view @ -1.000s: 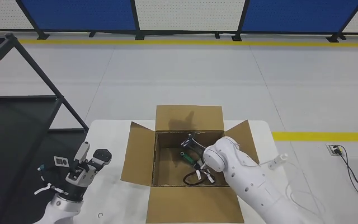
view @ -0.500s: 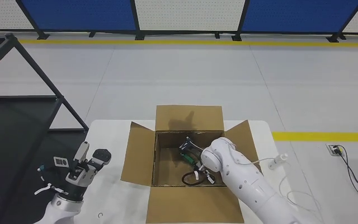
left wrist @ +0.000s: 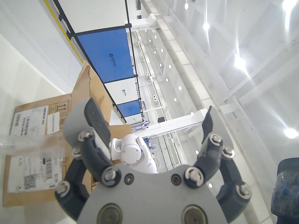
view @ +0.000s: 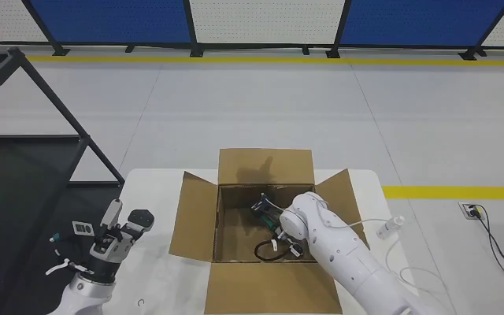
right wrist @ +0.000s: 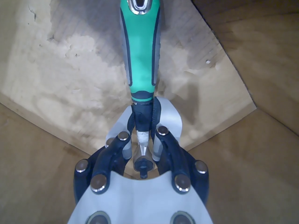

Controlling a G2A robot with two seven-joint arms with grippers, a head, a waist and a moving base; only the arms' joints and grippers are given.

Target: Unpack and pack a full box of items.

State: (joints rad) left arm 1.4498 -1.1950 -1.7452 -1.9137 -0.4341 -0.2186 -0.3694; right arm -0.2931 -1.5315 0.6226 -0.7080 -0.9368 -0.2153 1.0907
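Right wrist view: green-handled tool (right wrist: 140, 47) is inside the box (right wrist: 58, 66).
Right claw (right wrist: 143, 120): clamped on its neck, probably for lifting out.
Left claw (left wrist: 151, 122): open, idle beside box.

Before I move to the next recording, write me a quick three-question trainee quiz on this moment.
1. True or false: the left gripper is shut on a tool.
2. The right gripper clamps a green-handled tool. Where is that tool? A) on the floor B) inside the cardboard box C) in the left gripper
3. Fill in: the box's top flaps are folded ___.
Key: 1 false, its jaws stand open and empty. 2 B. 3 outward.
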